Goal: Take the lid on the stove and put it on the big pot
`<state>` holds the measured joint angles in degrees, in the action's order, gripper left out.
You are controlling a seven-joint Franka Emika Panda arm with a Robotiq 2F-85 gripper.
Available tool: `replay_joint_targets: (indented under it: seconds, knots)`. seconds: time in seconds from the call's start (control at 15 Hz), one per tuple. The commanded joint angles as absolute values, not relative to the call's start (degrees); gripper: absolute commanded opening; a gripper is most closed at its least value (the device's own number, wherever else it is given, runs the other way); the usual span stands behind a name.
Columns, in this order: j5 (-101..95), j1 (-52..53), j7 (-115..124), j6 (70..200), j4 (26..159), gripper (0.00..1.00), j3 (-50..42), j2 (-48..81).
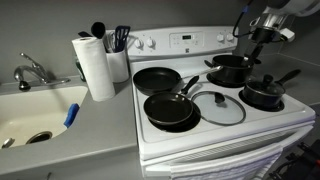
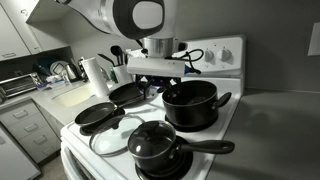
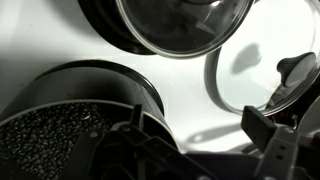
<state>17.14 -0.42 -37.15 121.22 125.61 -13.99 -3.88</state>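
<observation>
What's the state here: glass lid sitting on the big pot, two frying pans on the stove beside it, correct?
Wrong on the lid. An exterior view shows the glass lid lying flat on the stove, in front of the big pot, which is uncovered. The two frying pans are on the stove beside it, as you said.

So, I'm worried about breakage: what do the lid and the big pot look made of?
The lid looks like clear glass: the white stove shows through it, inside a thin shiny rim, likely metal. The big pot looks like black-coated metal with a dull sheen; the coating itself can't be told.
</observation>
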Motion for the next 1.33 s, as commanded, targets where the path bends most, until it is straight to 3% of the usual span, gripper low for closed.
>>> replay_joint_targets:
  seconds: [0.0,0.33,1.0,1.27]
  knots:
    - [13.44,-1.74,-27.58,119.57,122.79,1.0,-9.98,-2.11]
    - [5.98,0.3,-3.5,111.76,116.28,1.0,-3.69,0.8]
    - [8.13,1.72,0.02,112.25,112.99,1.0,0.1,3.65]
    - [3.49,3.71,15.43,108.02,111.08,1.0,1.56,5.08]
